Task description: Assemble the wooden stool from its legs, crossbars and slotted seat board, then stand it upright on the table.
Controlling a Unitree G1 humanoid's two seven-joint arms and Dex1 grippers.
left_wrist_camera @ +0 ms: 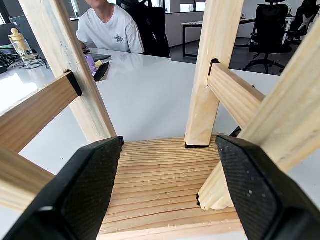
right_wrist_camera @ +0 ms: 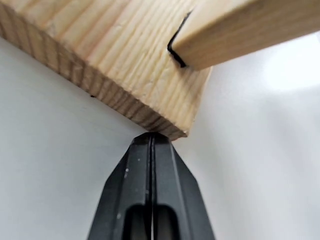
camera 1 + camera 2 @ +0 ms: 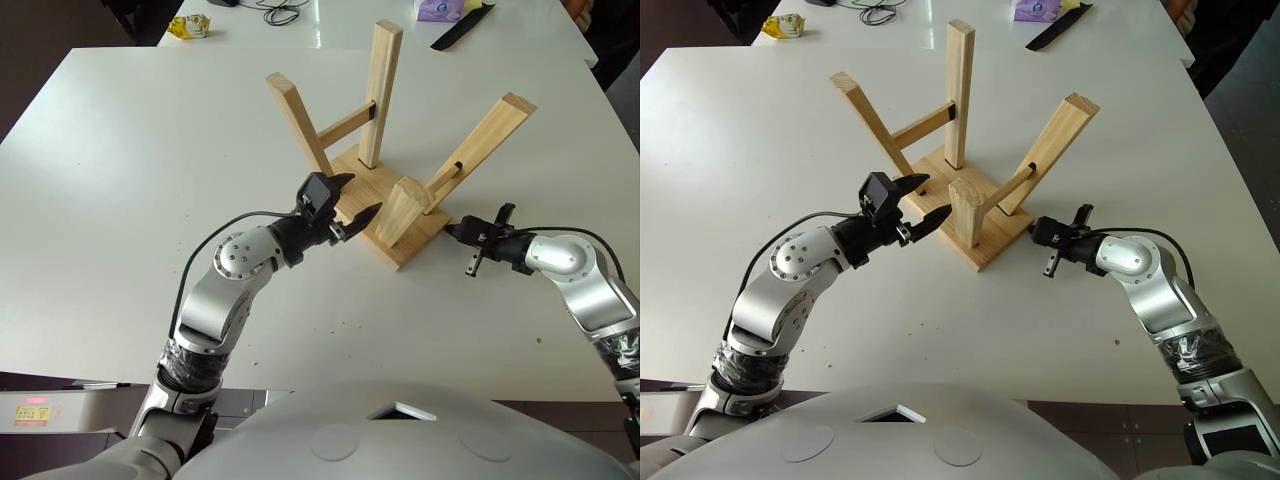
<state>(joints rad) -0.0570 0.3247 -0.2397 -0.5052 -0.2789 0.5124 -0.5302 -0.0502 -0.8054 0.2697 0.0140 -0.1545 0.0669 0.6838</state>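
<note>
**Q:** Position of the stool (image 3: 400, 180)?
**A:** Inverted on the table (image 3: 120, 200). Seat board (image 3: 405, 252) lies flat; four legs (image 3: 383, 90) point up, crossbars (image 3: 345, 124) seated between them.

**Q:** Left gripper (image 3: 366, 193)?
**A:** Fingers spread wide, holding nothing, at the board's left edge.

**Q:** Right gripper (image 3: 449, 231)?
**A:** Fingers pressed together, empty. Tip sits at the board's right corner; contact cannot be confirmed.

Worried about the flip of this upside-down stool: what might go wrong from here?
The right end effector is shut at a corner of the pale wooden seat board: pushing may slide the stool, not lift it. The open left end effector, beside the near wooden leg, might knock it askew.
</note>
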